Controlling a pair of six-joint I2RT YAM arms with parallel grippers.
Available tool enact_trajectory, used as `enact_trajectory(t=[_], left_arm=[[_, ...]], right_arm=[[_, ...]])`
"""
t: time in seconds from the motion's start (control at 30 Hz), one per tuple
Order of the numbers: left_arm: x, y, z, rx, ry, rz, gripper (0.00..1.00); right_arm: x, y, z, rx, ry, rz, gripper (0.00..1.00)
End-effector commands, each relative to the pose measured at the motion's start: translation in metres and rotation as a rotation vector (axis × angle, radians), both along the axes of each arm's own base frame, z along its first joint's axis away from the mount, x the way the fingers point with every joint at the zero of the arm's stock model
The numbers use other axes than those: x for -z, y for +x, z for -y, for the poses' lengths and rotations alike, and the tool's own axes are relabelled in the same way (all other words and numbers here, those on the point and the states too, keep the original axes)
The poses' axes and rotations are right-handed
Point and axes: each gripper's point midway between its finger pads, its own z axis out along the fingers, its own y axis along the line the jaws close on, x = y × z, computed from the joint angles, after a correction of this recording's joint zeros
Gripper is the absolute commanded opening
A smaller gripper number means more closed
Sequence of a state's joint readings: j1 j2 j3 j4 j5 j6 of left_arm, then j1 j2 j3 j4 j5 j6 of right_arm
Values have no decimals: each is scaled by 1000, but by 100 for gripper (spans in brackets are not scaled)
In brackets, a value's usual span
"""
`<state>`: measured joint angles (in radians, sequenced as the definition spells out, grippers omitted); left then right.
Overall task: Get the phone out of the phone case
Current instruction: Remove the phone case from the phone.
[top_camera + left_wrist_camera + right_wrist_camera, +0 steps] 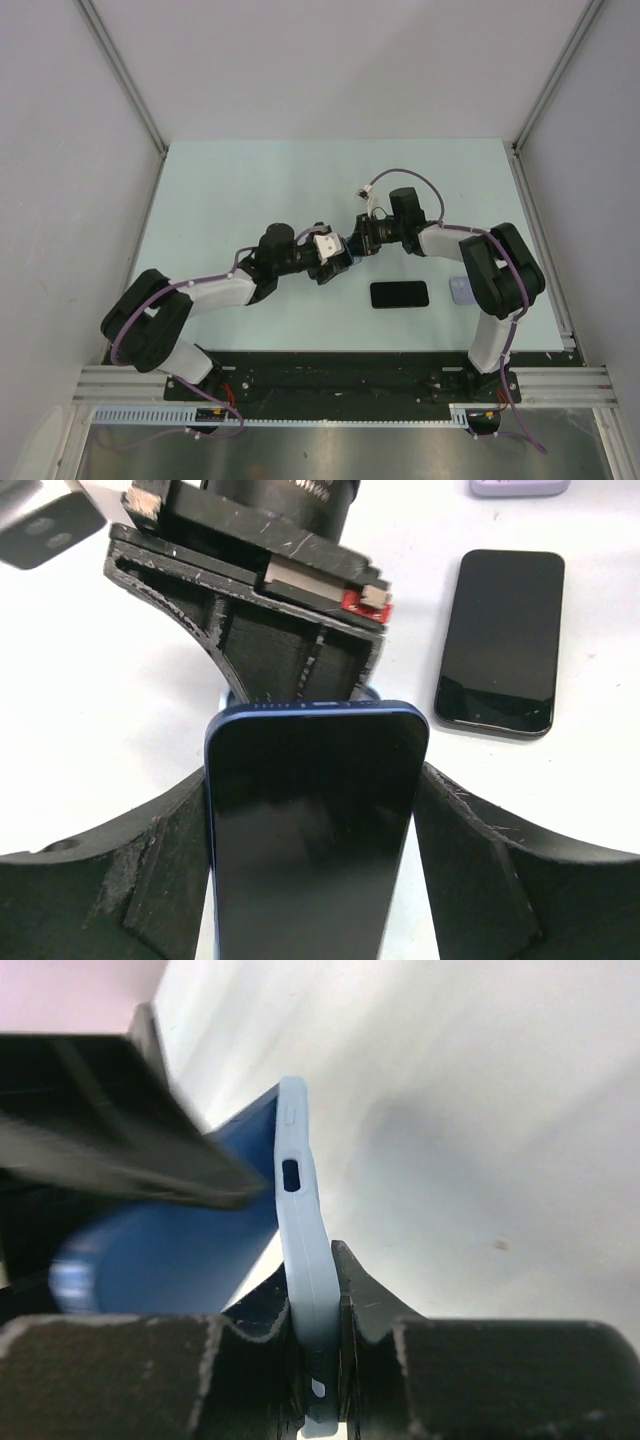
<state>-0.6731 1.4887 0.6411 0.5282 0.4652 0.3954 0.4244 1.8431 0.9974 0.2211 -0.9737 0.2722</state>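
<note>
- Top view: the two arms meet just above the middle of the table (250,190). The left gripper (336,263) and the right gripper (357,244) stand tip to tip. What lies between them is too small to make out here.
- Top view: a black phone (399,294) lies flat on the table below and to the right of the grippers, apart from both. A lavender item (459,290) lies right of it, partly hidden by the right arm.
- Left wrist view: a blue phone (315,840) with a dark screen fills the lower centre. It sits lengthwise between the left gripper's fingers (150,880), which stand wide apart and press on its two long edges.
- Left wrist view: the right gripper sits at the phone's far end in the upper centre. A sliver of the light-blue case (371,691) shows there beside the phone's top corners.
- Left wrist view: the black phone lies in the upper right, and the lavender item is cut off by the top edge.
- Right wrist view: the right gripper's fingers (365,1305) are drawn close together, clamped on the thin edge of the light-blue case, which stands edge-on up the centre of the frame.
- Right wrist view: the dark blue back of the phone angles away from the case to the left. A blurred black finger of the left gripper lies across it in the upper left.
</note>
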Motion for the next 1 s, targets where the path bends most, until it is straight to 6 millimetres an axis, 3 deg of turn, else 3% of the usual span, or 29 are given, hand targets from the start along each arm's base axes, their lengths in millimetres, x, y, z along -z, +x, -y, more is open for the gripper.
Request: enact_trajectory(t=[0.0, 0.23, 0.63, 0.97], left_arm=[[-38, -7, 1, 35, -105, 47, 0], [-38, -10, 3, 49, -112, 39, 0], [-25, -4, 5, 33, -97, 5, 0], [-25, -16, 8, 99, -102, 1, 0]], right_arm=[[11, 60, 34, 216, -69, 61, 0], [12, 66, 41, 242, -70, 50, 0], [13, 58, 32, 208, -76, 65, 0], [8, 64, 38, 229, -86, 96, 0]])
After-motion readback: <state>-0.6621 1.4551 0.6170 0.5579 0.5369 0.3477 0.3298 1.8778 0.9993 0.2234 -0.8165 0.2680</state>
